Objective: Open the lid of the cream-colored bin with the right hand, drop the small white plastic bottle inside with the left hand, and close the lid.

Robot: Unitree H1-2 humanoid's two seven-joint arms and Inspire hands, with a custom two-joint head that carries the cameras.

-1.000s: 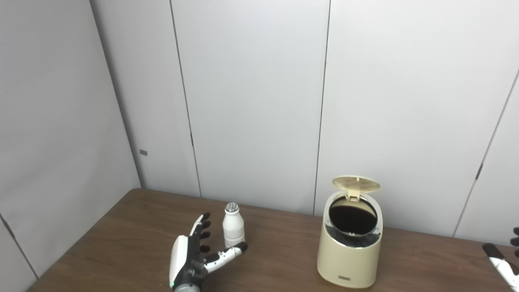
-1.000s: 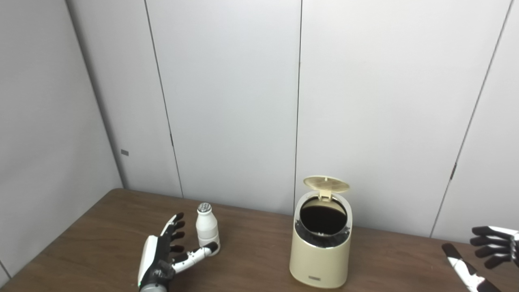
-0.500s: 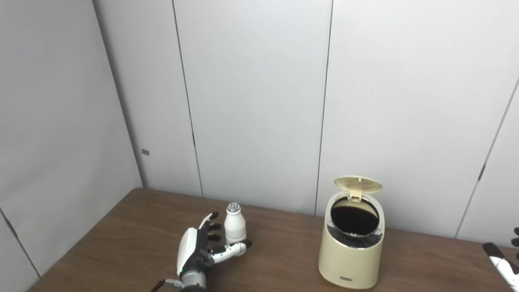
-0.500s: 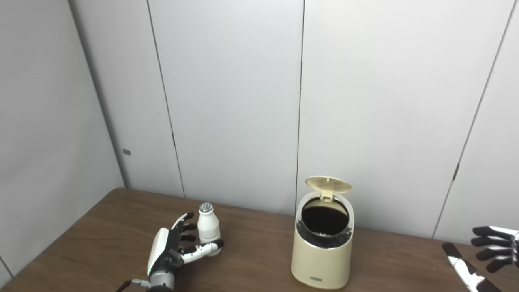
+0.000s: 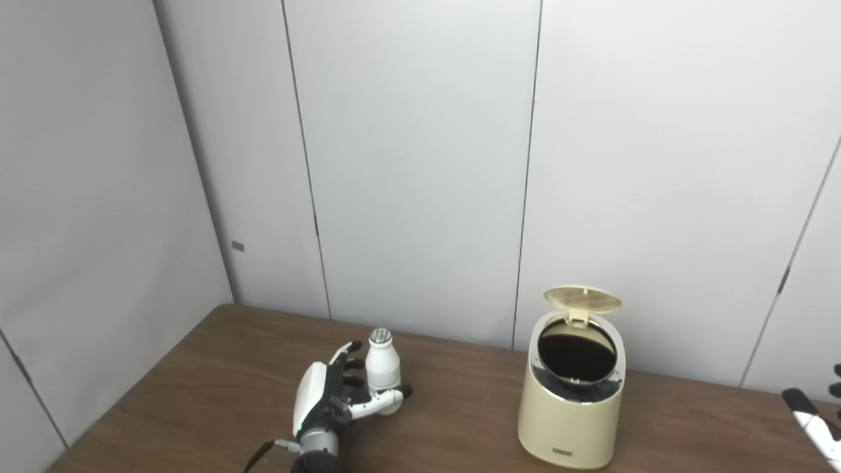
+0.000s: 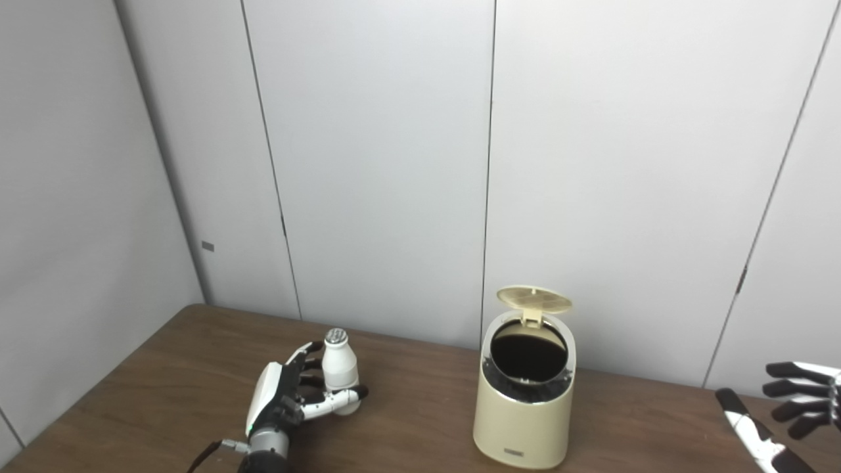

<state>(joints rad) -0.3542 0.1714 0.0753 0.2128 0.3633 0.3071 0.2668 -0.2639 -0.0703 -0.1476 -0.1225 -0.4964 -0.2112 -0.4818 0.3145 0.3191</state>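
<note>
Right eye view cuts off the right hand (image 6: 798, 410) at the frame edge, fingers spread, empty. Left hand (image 5: 328, 401) cups the upright bottle (image 5: 382, 368); grip unclear. Bin (image 5: 570, 420) stands apart, lid (image 5: 583, 298) raised.

The right hand (image 6: 798, 407) is cut off by the picture's edge, so its palm is unseen. The left hand (image 5: 328, 401) hides the bottle's (image 5: 382, 374) lower side; contact there cannot be told. The bin's (image 6: 523, 420) inside is dark.
</note>
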